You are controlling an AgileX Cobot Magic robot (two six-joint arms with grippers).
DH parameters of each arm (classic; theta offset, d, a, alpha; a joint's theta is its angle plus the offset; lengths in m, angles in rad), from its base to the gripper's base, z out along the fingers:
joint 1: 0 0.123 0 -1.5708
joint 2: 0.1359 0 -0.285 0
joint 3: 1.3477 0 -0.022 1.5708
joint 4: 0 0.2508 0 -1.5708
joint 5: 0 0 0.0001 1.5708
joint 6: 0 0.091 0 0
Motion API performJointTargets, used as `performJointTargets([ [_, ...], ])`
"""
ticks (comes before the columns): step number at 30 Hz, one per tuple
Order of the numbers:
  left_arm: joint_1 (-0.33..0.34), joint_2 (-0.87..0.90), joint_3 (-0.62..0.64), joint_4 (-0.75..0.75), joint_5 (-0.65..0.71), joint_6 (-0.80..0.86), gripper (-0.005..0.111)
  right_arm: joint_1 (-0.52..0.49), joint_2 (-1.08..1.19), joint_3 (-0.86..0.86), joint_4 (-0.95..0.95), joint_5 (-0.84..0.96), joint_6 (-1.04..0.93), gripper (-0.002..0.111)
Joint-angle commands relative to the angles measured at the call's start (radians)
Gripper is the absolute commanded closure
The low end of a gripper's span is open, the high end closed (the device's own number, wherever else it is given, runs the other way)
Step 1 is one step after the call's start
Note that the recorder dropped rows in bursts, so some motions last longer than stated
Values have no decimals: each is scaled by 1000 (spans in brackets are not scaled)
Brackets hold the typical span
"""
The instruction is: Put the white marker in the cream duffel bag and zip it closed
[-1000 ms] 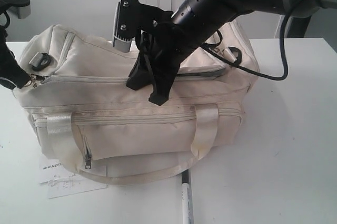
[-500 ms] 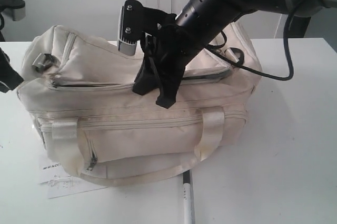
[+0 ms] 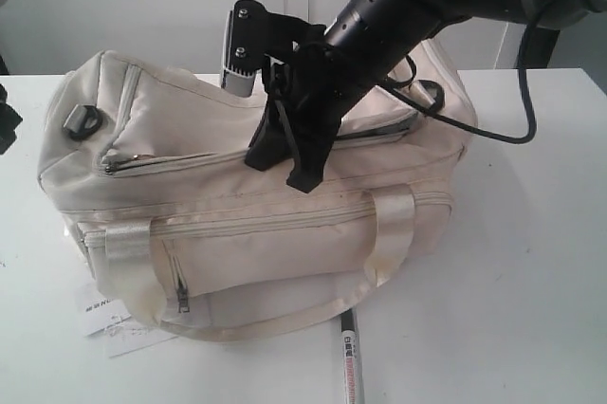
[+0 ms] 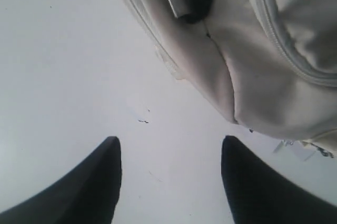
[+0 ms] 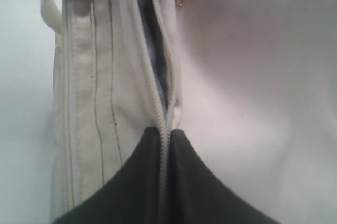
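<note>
White marker (image 3: pixel 351 362) lies on table (image 3: pixel 517 262), just beside front bottom edge of cream duffel bag (image 3: pixel 256 233), outside it. Right gripper (image 5: pixel 164 132) pressed together at bag's top zipper (image 5: pixel 157 90), which is partly open. Left gripper (image 4: pixel 171 141) spread, above table beside bag's end.

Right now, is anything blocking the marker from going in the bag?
Yes. The white marker lies on the table, its end under a strap of the cream duffel bag; the top zipper is partly shut, with the right gripper on it.
</note>
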Motion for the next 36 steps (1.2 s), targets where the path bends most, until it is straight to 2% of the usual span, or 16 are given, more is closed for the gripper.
performJointTargets([
  [1, 1, -91, 23, -52, 7, -12, 46, -5, -11, 5, 88, -60, 9, 108],
  [12, 1, -189, 276, -177, -205, -12, 46, -5, -11, 5, 139, -121, 34, 108],
  [17, 1, -198, 325, -195, -305, -14, 46, -5, 17, 5, 123, -129, 34, 108],
  [25, 1, -198, 365, -211, -379, -85, 46, -5, 60, 5, 127, -137, 94, 107],
  [31, 1, -198, 365, -253, -429, -161, 46, -5, 60, 5, 127, -132, 148, 85],
  [35, 1, -201, 388, -375, -447, -161, 46, -5, 50, 5, 127, -135, 196, 63],
  [36, 1, -205, 396, -396, -462, -161, 46, -5, 42, 5, 127, -137, 211, 62],
])
